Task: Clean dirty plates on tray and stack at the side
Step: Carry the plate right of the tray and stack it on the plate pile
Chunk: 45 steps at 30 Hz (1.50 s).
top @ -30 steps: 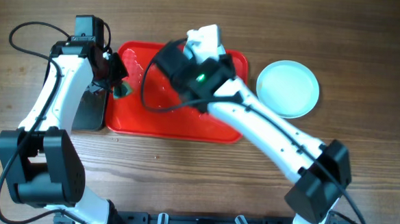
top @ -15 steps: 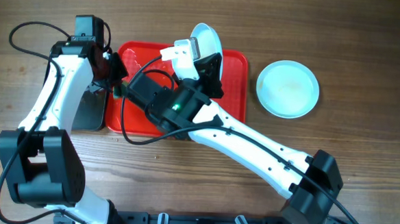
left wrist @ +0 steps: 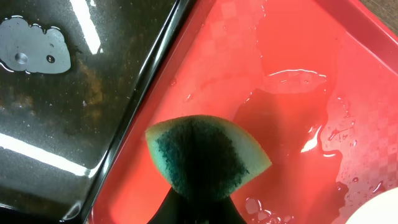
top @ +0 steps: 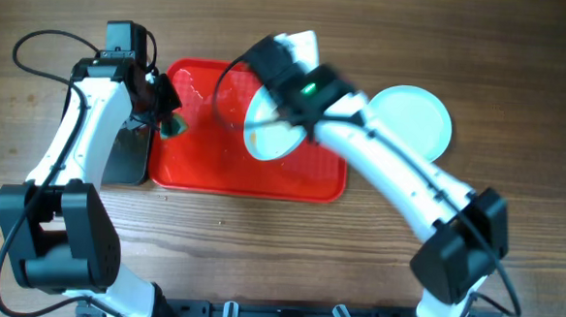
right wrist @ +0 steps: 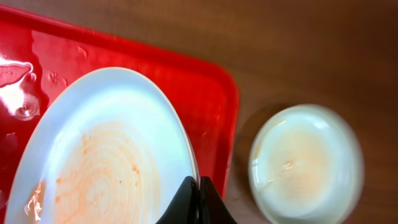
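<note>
Overhead view:
- Note right gripper (right wrist: 199,188) over the right half of the tray (top: 195,168), jaws pinched edge-on onto the rim of the held plate (top: 270,131).
- Held plate tilted, face partly turned up toward the camera. Cannot tell whether its lower edge touches the tray.
- Second plate (top: 411,126) flat on the table (top: 520,74), just beside the tray's right end and apart from it, near edge hidden under the right arm.
- Left gripper (top: 168,123) at the tray's left end, closed on the sponge (top: 175,127).
- Black tray (top: 128,160) set against the red tray's left side.

Right wrist view:
- Broad orange-brown smear in ring-like streaks across the centre of the held plate.
- Tray's raised rim and rounded corner just behind the held plate.
- Second plate blurred, with a faint orange tint at its centre.

Left wrist view:
- Sponge gripped from below, dark green scouring face toward the camera, yellow foam showing at its edges.
- Sponge over the tray's left edge, close to the black tray's rim; contact with the tray surface not discernible.
- Water (left wrist: 292,81) pooled in thin films on the red tray; wet patches on the black tray too.
</note>
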Motion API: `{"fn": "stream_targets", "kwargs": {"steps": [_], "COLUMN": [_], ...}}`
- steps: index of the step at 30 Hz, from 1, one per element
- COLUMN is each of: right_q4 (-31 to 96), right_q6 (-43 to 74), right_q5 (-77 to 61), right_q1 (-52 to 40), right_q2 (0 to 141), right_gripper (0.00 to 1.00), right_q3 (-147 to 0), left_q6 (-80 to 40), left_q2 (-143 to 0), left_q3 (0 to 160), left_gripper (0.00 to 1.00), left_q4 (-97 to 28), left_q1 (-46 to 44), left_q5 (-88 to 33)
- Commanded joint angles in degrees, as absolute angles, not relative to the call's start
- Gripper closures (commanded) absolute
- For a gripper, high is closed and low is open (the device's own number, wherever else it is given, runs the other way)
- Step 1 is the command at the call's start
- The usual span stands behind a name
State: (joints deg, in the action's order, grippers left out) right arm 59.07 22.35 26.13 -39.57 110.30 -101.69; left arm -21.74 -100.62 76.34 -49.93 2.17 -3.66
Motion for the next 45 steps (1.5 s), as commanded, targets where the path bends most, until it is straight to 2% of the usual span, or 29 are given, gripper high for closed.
{"fn": "stream_targets", "kwargs": {"steps": [1, 5, 15, 17, 18, 19, 21, 22, 24, 25, 26, 30, 34, 39, 45], "right_q4": [58.98, 59.16, 57.52, 57.6, 57.6, 57.6, 57.41, 57.21, 57.3, 57.39, 57.39, 59.11, 58.74, 58.26, 63.51], "right_q6": [15.38, 13.5, 12.16, 11.99, 11.99, 11.99, 11.53, 10.68, 10.48, 10.48, 10.46, 10.26, 13.02, 17.04, 27.62], "right_q5": [0.43, -8.08, -9.65, -10.59, -10.59, -10.61, -11.11, -11.7, -11.86, -11.86, -11.86, -11.35, -2.35, 25.43, 59.02], "right_q1": [-32.58, -27.7, -26.63, -26.59, -26.44, -26.3, -26.26, -26.26, -26.26, -26.26, -26.26, -26.06, -25.76, -30.35, -42.04], "right_q2": [113.62, 117.56, 131.9, 133.56, 133.58, 133.58, 133.69, 133.8, 133.86, 133.88, 133.88, 133.53, 126.52, 113.56, 111.15], "right_gripper": [0.95, 0.96, 0.94, 0.67, 0.58, 0.53, 0.52, 0.53, 0.7, 0.88, 0.95, 0.96, 0.96, 0.96, 0.96], "right_q3": [-101.49, -101.49, -101.49, -101.49, -101.49, -101.51, -101.54, -101.54, -101.54, -101.54, -101.54, -103.31, -104.71, -104.68, -103.94], "left_q6": [-21.47, -21.47, -21.5, -21.47, -21.5, -21.5, -21.5, -21.5, -21.5, -21.52, -21.76, -21.93, -21.89, -21.89, -21.89], "left_q2": [-101.19, -101.19, -101.19, -101.19, -101.19, -101.19, -101.19, -101.19, -101.19, -101.19, -101.19, -101.19, -101.19, -101.19, -101.19], "left_q3": [75.96, 75.96, 75.96, 75.96, 75.96, 75.96, 75.96, 75.96, 75.96, 75.96, 75.96, 75.96, 75.96, 75.96, 75.96], "left_gripper": [0.96, 0.96, 0.96, 0.96, 0.96, 0.96, 0.96, 0.96, 0.96, 0.96, 0.96, 0.96, 0.96, 0.95, 0.96], "left_q4": [-49.78, -49.78, -49.74, -49.74, -49.71, -49.65, -49.5, -49.45, -49.45, -49.47, -49.5, -49.47, -49.5, -49.5, -49.52], "left_q1": [2.37, 2.37, 2.37, 2.37, 2.37, 2.37, 2.37, 2.37, 2.37, 2.37, 2.37, 2.37, 2.37, 2.37, 2.37], "left_q5": [-2.92, -2.94, -3.16, -3.14, -3.14, -3.14, -3.14, -3.14, -3.16, -3.16, -3.16, -3.14, -3.11, -3.11, -3.11]}}
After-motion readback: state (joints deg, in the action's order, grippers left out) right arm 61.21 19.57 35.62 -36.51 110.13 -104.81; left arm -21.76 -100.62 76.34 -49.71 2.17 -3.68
